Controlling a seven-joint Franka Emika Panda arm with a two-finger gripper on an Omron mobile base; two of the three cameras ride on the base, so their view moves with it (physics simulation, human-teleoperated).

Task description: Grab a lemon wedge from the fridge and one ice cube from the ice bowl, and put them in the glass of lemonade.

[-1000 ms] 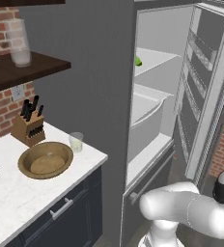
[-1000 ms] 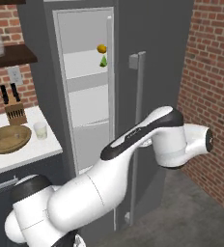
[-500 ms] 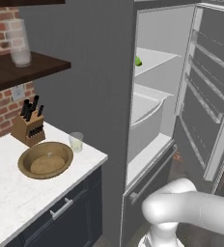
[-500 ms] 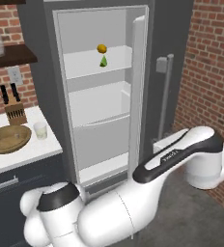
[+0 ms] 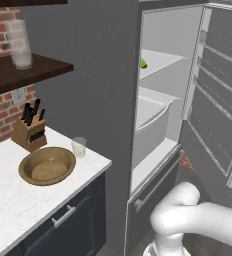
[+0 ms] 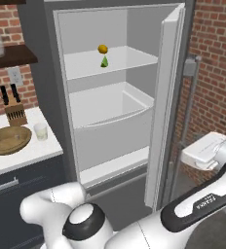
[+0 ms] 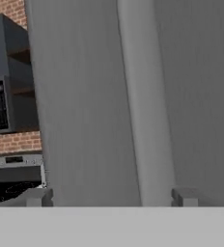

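1. The fridge (image 6: 115, 97) stands with its door swung wide open, showing a pale inside with shelves and a drawer.
2. The lemon wedge (image 6: 104, 62), small and yellow-green, lies on the upper shelf, just below and in front of a small round orange-yellow fruit (image 6: 103, 48). From the left base view a bit of green (image 5: 143, 63) shows at the edge of that shelf.
3. The tool (image 7: 109, 197) is released: in the hand view its two finger tips stand far apart at the bottom, one at the left (image 7: 35, 197) and one at the right, with the fridge's light grey bar handle (image 7: 145, 101) running up between them and not gripped.
4. In the right base view the hand sits at the far right, outside the open door and near its handle (image 6: 190, 68), so the lemon wedge is well apart from the tool, on the other side of the door and higher.
5. On the white bench (image 5: 18, 200) left of the fridge, the ice bowl (image 5: 47, 166) lies beside the glass of lemonade (image 5: 79, 147), with a knife block (image 5: 30, 131) behind them.
6. The ice cube (image 5: 50, 161) is a tiny pale speck in the bowl.
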